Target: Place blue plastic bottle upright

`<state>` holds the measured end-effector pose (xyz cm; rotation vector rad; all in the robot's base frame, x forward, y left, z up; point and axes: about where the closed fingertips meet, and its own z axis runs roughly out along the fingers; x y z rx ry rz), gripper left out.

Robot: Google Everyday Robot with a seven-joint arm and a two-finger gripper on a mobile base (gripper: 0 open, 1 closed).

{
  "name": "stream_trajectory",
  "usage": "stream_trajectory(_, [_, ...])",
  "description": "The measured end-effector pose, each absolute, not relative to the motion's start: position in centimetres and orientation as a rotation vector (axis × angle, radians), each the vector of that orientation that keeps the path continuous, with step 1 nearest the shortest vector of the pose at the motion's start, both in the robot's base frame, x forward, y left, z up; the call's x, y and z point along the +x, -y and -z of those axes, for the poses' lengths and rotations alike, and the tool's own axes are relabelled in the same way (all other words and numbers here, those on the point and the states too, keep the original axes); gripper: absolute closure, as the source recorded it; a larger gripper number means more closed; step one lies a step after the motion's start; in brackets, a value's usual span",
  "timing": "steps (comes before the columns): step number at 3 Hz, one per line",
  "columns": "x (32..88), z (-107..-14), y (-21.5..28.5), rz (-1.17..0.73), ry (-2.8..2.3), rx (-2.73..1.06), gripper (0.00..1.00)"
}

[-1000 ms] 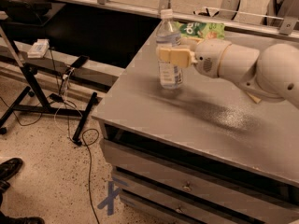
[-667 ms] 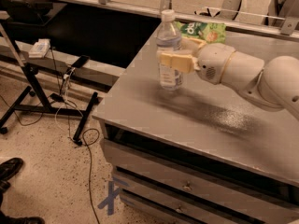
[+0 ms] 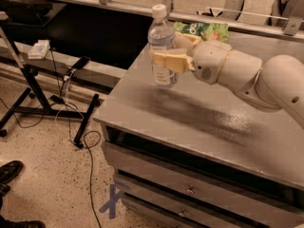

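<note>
- Bottle [image 3: 162, 42] label: pale band with print, not readable. White cap on top.
- Green bag [image 3: 203, 31] behind the wrist: white letters on it, partly covered, not legible.
- Blue X [image 3: 114, 201] taped on the floor by the drawers [image 3: 190, 190].
- Gripper [image 3: 166, 50] is clamped on the bottle at mid-height. The near finger [image 3: 170, 61] crosses the front, and the far one is partly hidden behind the bottle.
- Bottle stands upright over the table's [image 3: 190, 115] back left area. Can't tell if its base touches the top.
- Arm [image 3: 247, 77] reaches in from the right, roughly level above the table. The forearm is cut off at the frame edge.
- Left: black stand [image 3: 28, 87] with cables, and a small white device [image 3: 39, 49] on it that is hard to make out.
- Black shoes [image 3: 9, 172] are cut off at lower left.
</note>
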<state>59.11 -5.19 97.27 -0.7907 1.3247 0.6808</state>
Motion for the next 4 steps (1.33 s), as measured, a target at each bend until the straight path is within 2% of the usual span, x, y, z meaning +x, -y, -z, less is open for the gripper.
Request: stream_trajectory(4, [58.1,-93.7,4.5,-0.685,-1.31,-0.703,1.0])
